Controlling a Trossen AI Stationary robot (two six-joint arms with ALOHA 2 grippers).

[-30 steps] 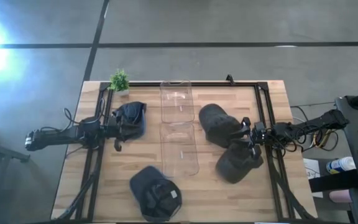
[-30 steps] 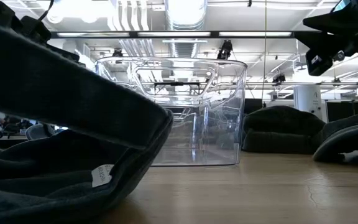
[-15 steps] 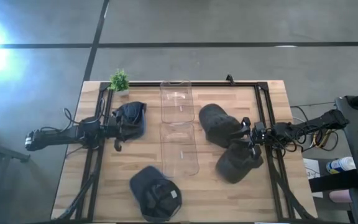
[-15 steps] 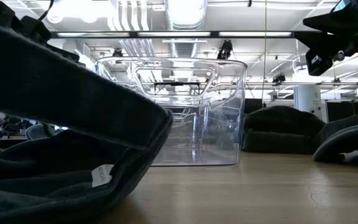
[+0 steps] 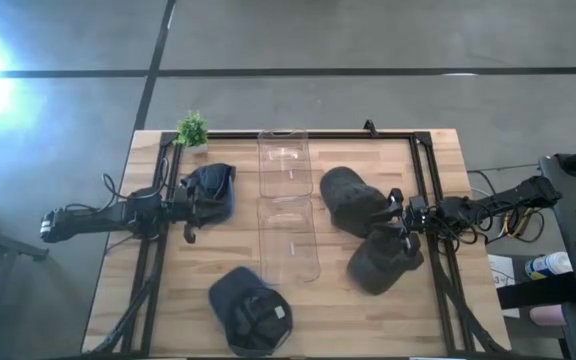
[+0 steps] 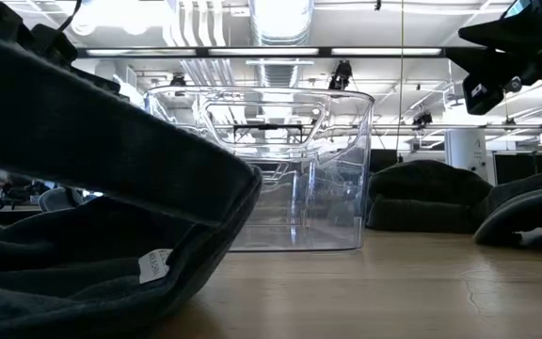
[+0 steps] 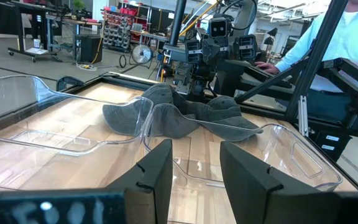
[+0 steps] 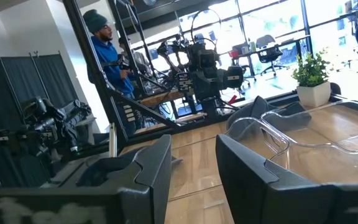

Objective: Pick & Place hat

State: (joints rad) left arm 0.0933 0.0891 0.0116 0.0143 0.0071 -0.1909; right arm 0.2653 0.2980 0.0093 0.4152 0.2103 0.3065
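Several dark hats lie on the wooden table. In the high view one hat [image 5: 211,190] rests by my left gripper [image 5: 194,208], two hats [image 5: 348,200] [image 5: 380,262] lie on either side of my right gripper [image 5: 398,216], and another hat [image 5: 249,310] sits at the near edge, filling the low view's left [image 6: 83,217]. Both grippers hover open with nothing between the fingers, as the left wrist view [image 7: 196,180] and right wrist view [image 8: 194,171] show. They face each other across two clear bins [image 5: 283,160] [image 5: 290,242].
A small potted plant [image 5: 192,130] stands at the far left corner. A black frame rail [image 5: 298,134] runs along the table's far edge and down both sides. A person in a blue top [image 8: 107,53] stands beyond the table. Bare wood shows between the bins and each arm.
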